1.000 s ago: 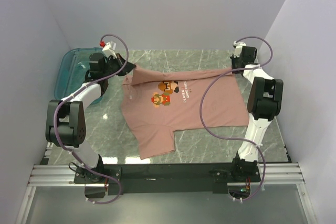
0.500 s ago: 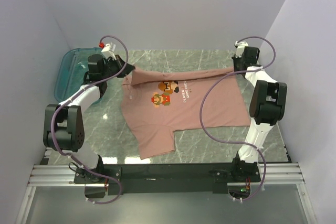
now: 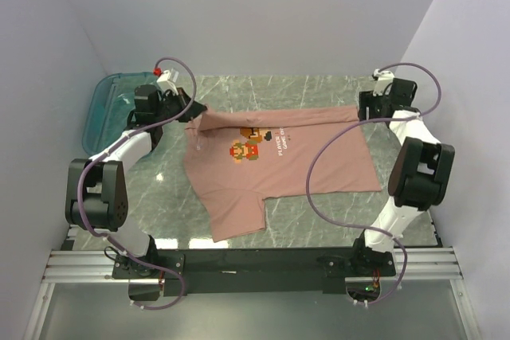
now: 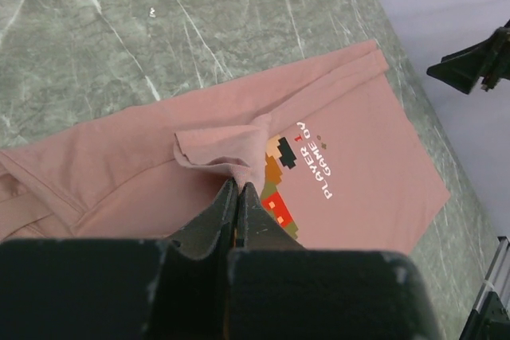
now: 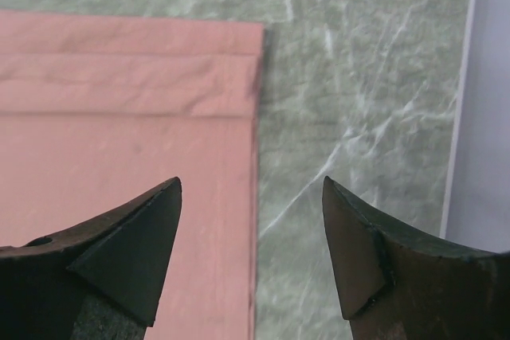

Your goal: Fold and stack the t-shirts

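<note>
A dusty pink t-shirt [image 3: 279, 165] with a pixel-character print and white lettering lies across the green marble table [image 3: 446, 216], its far edge folded over in a narrow band. My left gripper [image 3: 194, 107] is shut on a bunched fold of the t-shirt [image 4: 231, 145] at the far left, near the print. My right gripper [image 3: 362, 111] stands open at the shirt's far right corner; the straight side edge of the t-shirt [image 5: 119, 117] runs between its spread jaws, which hold nothing.
A teal translucent bin [image 3: 103, 105] stands at the far left of the table, behind the left arm. White walls close in on three sides. A purple cable [image 3: 319, 157] from the right arm loops over the shirt.
My right gripper has opened, let go of the shirt's far right corner and drawn back to the right. The folded far edge now lies flat. My left gripper keeps its hold.
</note>
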Controlling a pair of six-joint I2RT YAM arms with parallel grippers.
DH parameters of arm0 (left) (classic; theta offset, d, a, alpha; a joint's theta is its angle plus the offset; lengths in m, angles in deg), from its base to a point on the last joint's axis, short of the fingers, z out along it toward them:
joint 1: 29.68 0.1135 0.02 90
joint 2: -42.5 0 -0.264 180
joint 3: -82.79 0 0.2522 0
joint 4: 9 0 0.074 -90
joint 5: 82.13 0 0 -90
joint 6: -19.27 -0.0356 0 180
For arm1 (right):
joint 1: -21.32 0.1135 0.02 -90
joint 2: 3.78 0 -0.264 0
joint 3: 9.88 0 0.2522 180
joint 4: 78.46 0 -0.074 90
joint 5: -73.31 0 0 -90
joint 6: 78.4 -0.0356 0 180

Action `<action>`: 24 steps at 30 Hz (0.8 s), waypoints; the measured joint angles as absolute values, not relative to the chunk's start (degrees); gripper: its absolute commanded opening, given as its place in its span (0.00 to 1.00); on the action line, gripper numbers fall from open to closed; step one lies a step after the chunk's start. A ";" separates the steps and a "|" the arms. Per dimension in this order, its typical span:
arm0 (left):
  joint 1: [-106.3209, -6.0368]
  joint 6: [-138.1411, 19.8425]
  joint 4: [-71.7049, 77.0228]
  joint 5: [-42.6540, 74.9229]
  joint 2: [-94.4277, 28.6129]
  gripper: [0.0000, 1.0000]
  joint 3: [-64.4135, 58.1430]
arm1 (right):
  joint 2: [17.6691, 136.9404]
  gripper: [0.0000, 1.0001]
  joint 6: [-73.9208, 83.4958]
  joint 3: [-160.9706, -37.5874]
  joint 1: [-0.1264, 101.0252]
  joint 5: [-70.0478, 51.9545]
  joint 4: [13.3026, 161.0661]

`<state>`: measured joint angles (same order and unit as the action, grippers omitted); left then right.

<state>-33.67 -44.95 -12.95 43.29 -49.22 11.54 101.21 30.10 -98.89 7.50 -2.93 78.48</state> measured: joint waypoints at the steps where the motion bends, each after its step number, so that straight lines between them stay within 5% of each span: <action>1: -33.67 -45.01 -12.89 43.69 -49.22 0.01 11.54 | 99.66 0.78 30.08 -98.03 7.02 -1.35 77.71; 19: -35.05 -47.94 -7.55 45.02 -49.22 0.06 12.33 | 85.39 0.78 28.25 -86.73 6.71 16.24 72.69; 22: -35.50 -49.65 -4.34 44.89 -49.20 0.15 12.41 | 85.06 0.78 28.03 -86.14 6.69 16.72 72.45; 24: -35.74 -51.29 -1.41 45.00 -49.05 0.34 12.41 | 85.06 0.78 27.90 -85.97 6.69 17.05 72.29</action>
